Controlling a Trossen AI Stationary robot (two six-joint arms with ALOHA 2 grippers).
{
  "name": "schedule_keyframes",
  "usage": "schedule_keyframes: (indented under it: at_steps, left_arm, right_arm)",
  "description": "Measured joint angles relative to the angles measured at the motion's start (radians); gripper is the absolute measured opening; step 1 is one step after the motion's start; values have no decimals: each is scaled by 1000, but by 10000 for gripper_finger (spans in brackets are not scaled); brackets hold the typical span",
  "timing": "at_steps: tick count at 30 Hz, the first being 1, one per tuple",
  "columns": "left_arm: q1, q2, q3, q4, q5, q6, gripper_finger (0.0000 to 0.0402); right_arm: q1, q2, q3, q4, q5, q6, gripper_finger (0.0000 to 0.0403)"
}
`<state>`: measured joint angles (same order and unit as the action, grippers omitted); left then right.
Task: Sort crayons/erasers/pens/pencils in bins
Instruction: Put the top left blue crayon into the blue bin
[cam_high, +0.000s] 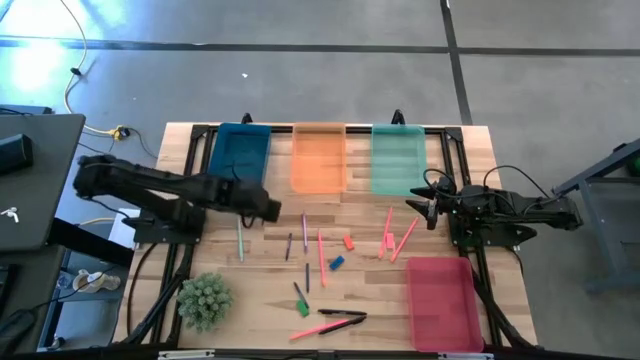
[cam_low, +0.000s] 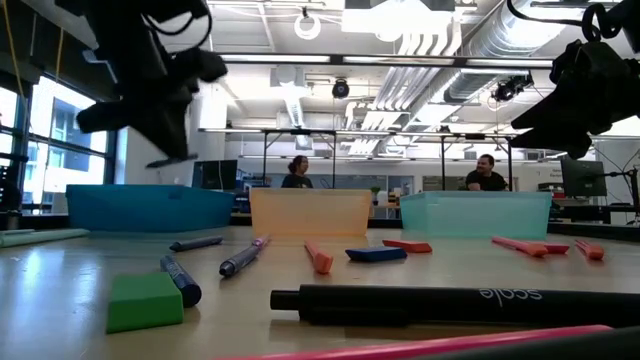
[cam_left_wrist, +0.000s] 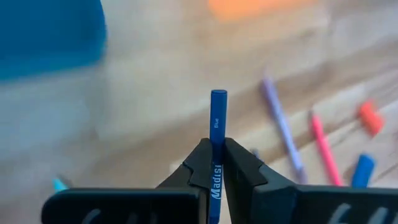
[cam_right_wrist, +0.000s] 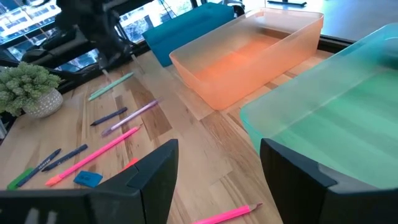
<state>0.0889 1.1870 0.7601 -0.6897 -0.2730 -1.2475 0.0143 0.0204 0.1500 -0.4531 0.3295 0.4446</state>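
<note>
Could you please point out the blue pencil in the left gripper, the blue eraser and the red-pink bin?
blue pencil (cam_left_wrist: 217, 115): left wrist view, shaft above the fingers.
blue eraser (cam_high: 336, 263): high view, its middle.
red-pink bin (cam_high: 441, 300): high view, its floor.

translucent plastic bins (cam_high: 319, 160), wooden table (cam_high: 260, 290)

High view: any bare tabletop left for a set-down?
Free: the wood between the plant and the left end effector; the strip in front of the blue bin; the corner between the black pen and the red bin. Crowded: mid-table, around the red eraser and blue eraser.
</note>
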Motion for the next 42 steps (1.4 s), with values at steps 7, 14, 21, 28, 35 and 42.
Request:
schedule_keyframes:
  at_steps: [7, 14, 21, 28, 35, 42]
  left_arm:
    - [198, -142, 0, 3, -52, 257, 10]
    - [447, -164, 1, -1, 0, 535, 10]
    - [685, -53, 1, -18, 184, 776, 10]
    - [770, 77, 1, -13, 239, 851, 10]
    - [772, 158, 1, -14, 239, 784, 10]
    - [772, 214, 1, -11, 239, 739, 10]
  right_arm:
    - [0, 0, 0, -1, 0, 0, 220]
    - [0, 0, 0, -1, 0, 0, 220]
    - [0, 0, 0, -1, 0, 0, 220]
    - [0, 0, 0, -1, 0, 0, 220]
    - [0, 0, 0, -1, 0, 0, 220]
    - [0, 0, 0, 0, 0, 0, 220]
